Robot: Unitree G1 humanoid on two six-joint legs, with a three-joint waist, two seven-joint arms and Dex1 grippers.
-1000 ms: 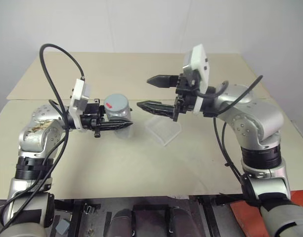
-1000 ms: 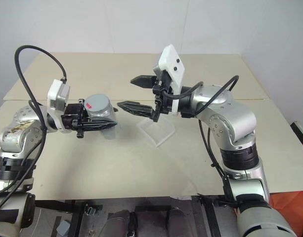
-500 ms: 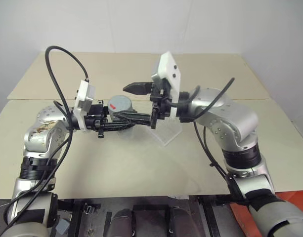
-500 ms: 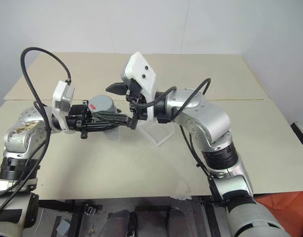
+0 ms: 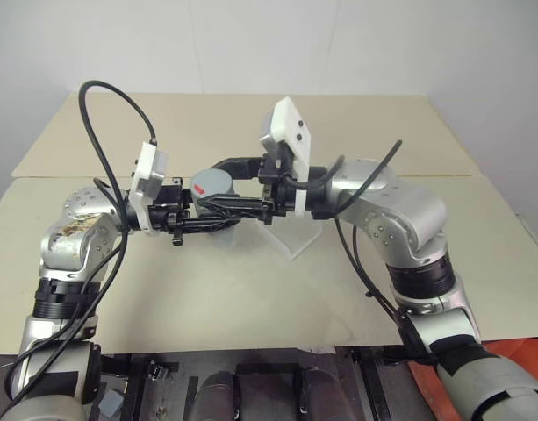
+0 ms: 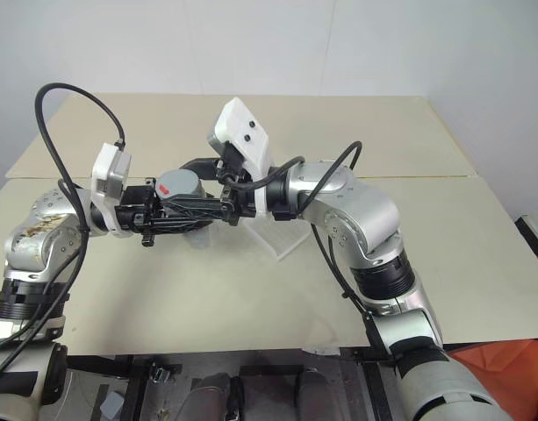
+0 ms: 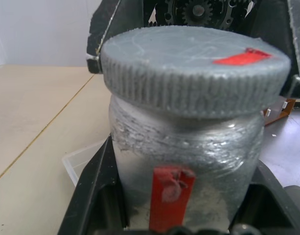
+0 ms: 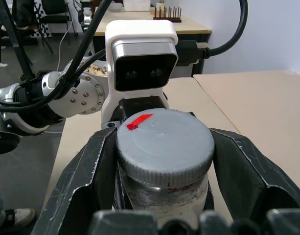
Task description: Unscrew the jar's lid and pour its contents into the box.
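- The jar [image 7: 186,161], a whitish cylinder with a red mark on its side, is held upright above the worktop [image 5: 251,289], between the two arms.
- The lid [image 8: 163,144], grey with a ribbed edge and a small red mark on top, is seated on the jar's mouth.
- The jar's body is clamped from both sides by the left gripper [image 5: 218,220], whose black fingers are closed against it and point level toward the robot's right.
- The lid is flanked on both sides by the fingers of the right gripper [image 8: 163,147], which reaches in from the opposite side; the fingers are drawn in around the lid's rim, pressing against it.
- The box [image 5: 295,237], shallow and of clear plastic, is seen resting on the worktop just below and beside the right gripper, close to the jar but apart from it.
- The worktop is covered in pale beige sheeting.
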